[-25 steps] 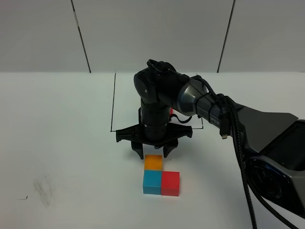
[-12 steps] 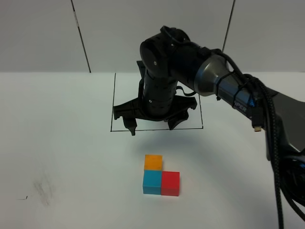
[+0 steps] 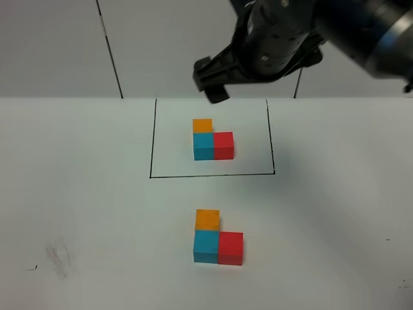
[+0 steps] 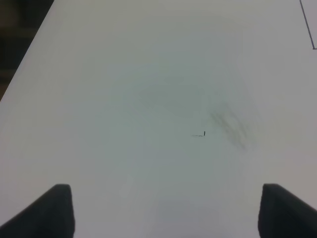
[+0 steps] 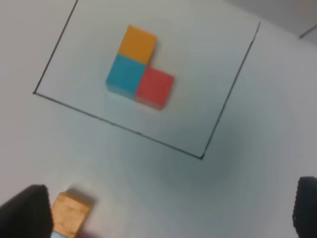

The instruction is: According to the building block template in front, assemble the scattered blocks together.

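Item: scattered blocks (image 3: 216, 237), assembled in an L on the counter (image 3: 77, 213), near the framed building block template (image 3: 211, 139). Right end effector (image 5: 163, 210) spread wide, empty, raised; left end effector (image 4: 163, 210) open, empty. Advice: compare layouts, retreat clear.

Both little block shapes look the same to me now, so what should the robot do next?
Probably just pull the right gripper clear. The near blocks already match the framed template: orange behind blue, red at blue's right. Both grippers look empty.
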### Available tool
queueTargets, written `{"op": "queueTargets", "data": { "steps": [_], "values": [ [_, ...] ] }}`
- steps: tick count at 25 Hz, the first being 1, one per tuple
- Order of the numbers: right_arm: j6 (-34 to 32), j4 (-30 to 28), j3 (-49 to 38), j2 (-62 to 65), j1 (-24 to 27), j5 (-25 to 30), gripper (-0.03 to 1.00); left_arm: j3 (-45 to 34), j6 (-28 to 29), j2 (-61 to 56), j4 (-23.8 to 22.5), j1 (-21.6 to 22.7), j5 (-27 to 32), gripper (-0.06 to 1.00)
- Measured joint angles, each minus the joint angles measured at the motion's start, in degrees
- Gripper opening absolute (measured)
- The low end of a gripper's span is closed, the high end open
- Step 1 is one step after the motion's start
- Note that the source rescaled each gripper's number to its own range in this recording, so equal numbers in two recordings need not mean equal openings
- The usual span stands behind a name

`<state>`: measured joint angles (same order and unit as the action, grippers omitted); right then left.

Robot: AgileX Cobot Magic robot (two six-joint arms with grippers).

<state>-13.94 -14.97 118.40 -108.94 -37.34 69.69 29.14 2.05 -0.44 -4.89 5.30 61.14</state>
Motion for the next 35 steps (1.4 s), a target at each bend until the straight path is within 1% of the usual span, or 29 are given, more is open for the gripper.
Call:
{"op": "queueTargets", "data": {
  "steps": [3,8,13,17,20,23,26,31,35],
  "values": [
    [3.5,-1.4,-2.21,6.31,3.24,-0.07,1.0,0.0,0.0,0.0,0.0,0.0,0.0,0.72],
    [8.16,-4.55,-11.12,19.07,9.96,-0.02,1.0,0.0,0.0,0.0,0.0,0.0,0.0,0.72],
    [9.34,-8.16,-22.96,32.76,17.41,0.04,1.0,0.0,0.0,0.0,0.0,0.0,0.0,0.72],
    [10.01,-10.84,-31.88,44.59,23.15,0.04,0.97,0.0,0.0,0.0,0.0,0.0,0.0,0.72],
    [9.95,-12.19,-37.27,54.97,25.24,0.16,0.92,0.0,0.0,0.0,0.0,0.0,0.0,0.72],
    [9.73,-12.2,-41.61,64.63,25.65,0.16,0.89,0.0,0.0,0.0,0.0,0.0,0.0,0.72],
    [8.1,-11.07,-46.07,73.0,25.65,0.2,0.86,0.0,0.0,0.0,0.0,0.0,0.0,0.72],
    [6.73,-3.11,-55.32,82.63,25.65,0.35,0.8,0.0,0.0,0.0,0.0,0.0,0.0,0.72],
    [6.73,1.21,-63.93,88.24,25.65,0.39,0.74,0.0,0.0,0.0,0.0,0.0,0.0,0.72]
  ]
}}
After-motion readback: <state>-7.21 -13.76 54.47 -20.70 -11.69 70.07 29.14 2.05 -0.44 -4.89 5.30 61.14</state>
